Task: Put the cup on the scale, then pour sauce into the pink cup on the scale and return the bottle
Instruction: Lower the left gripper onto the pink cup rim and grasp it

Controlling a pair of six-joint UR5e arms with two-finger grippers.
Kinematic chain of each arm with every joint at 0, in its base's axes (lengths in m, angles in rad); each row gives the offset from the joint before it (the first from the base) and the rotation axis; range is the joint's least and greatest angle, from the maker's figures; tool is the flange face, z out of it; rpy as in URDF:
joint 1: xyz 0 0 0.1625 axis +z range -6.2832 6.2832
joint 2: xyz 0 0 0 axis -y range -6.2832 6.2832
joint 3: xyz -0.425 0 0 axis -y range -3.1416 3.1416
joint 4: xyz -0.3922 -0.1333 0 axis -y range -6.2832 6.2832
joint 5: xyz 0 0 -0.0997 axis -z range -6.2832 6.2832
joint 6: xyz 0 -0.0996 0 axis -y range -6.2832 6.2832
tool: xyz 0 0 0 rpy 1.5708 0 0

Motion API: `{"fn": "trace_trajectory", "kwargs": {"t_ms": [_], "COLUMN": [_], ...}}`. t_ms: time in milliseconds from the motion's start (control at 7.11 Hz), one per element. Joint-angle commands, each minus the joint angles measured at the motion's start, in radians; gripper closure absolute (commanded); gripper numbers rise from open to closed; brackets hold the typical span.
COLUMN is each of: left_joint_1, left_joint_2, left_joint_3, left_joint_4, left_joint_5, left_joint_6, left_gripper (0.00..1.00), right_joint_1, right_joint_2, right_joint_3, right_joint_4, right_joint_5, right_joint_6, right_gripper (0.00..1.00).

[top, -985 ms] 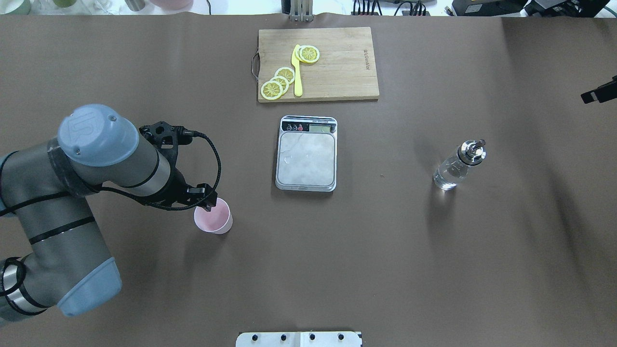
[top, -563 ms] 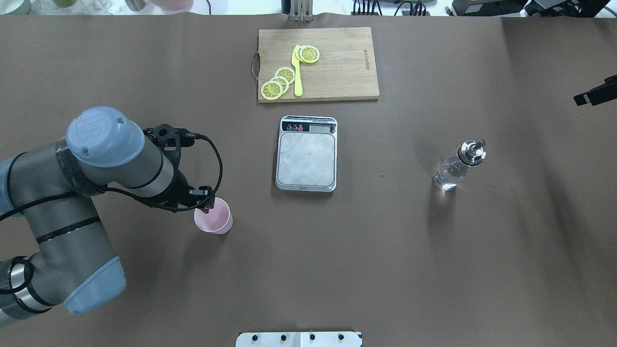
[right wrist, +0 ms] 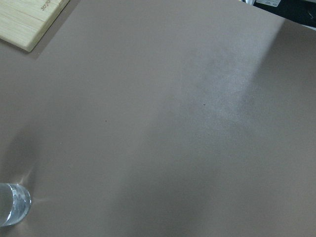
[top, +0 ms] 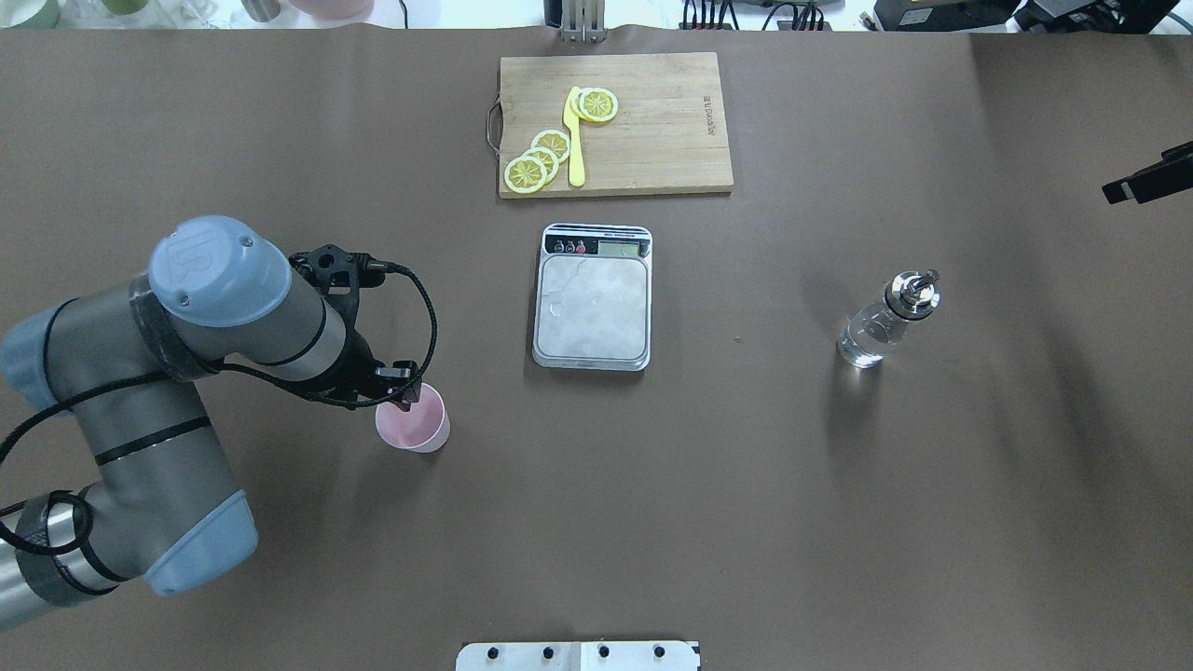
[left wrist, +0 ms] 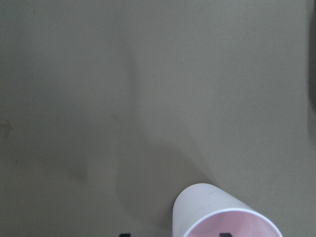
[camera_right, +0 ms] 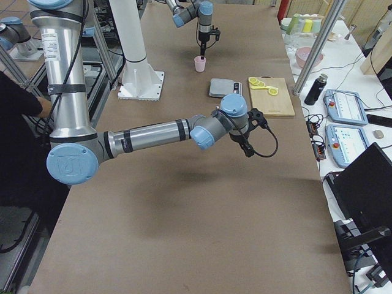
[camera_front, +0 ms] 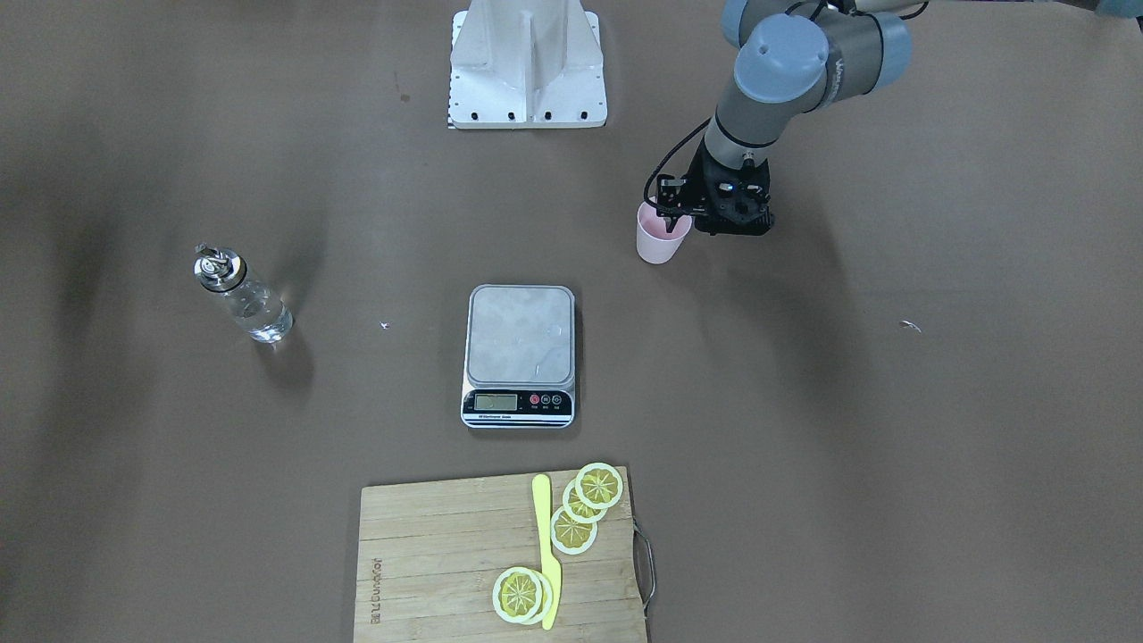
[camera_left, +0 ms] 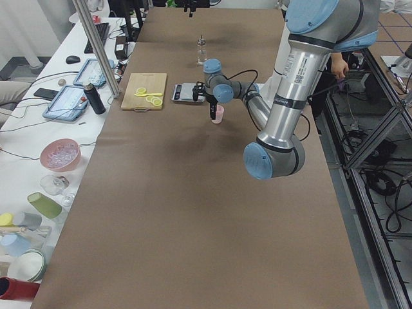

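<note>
The pale pink cup (top: 413,427) stands upright on the table, left of and nearer than the scale (top: 593,308), whose silver platform is bare. My left gripper (top: 403,391) hangs over the cup's rim, open. In the left wrist view one fingertip (left wrist: 124,235) is outside the cup (left wrist: 217,212) wall and the other is inside it. The clear bottle (top: 881,321) with its metal pourer stands alone to the right of the scale, clear sauce inside it. Only a black part of my right gripper (top: 1142,182) shows at the right edge, far from the bottle; I cannot tell its state.
A wooden cutting board (top: 615,121) with lemon slices (top: 536,163) and a yellow knife (top: 574,140) lies behind the scale. The white robot base (camera_front: 529,62) sits at the table's near edge. Brown table surface lies bare between cup, scale and bottle.
The left arm's elbow has swung right and toward the robot while its gripper stayed at the cup's rim. The right gripper's black tip has edged slightly further into view.
</note>
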Motion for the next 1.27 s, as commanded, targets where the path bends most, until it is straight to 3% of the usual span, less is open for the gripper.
{"fn": "trace_trajectory", "kwargs": {"t_ms": [0,281,563,704,844,985,1126], "left_joint_1": [0.002,0.014,0.03,0.034,0.034,0.034,0.034], "left_joint_2": [0.0,0.002,0.002,0.002,0.0,0.0,-0.002], "left_joint_3": [0.003,0.0,0.003,0.003,0.001,0.003,0.0], "left_joint_4": [-0.006,-0.005,-0.005,-0.003,-0.003,-0.003,-0.003], "left_joint_5": [-0.005,-0.004,0.003,0.004,0.004,0.006,0.004], "left_joint_6": [0.001,0.006,0.003,0.003,0.001,0.003,0.001], "left_gripper": [0.35,0.5,0.53,0.65,0.86,1.0,1.0], "right_joint_1": [-0.004,-0.007,-0.008,-0.01,-0.01,-0.01,-0.011], "right_joint_2": [0.0,0.002,0.002,0.002,0.002,0.002,0.003], "right_joint_3": [0.0,-0.001,-0.001,-0.001,-0.001,-0.001,-0.001], "right_joint_4": [-0.001,-0.001,-0.001,-0.001,-0.001,-0.001,-0.001], "right_joint_5": [-0.001,-0.004,-0.003,-0.003,-0.004,-0.003,-0.004], "right_joint_6": [0.0,0.0,0.001,0.001,0.001,0.001,0.001], "right_gripper": [0.01,0.01,0.01,0.01,0.01,0.01,0.01]}}
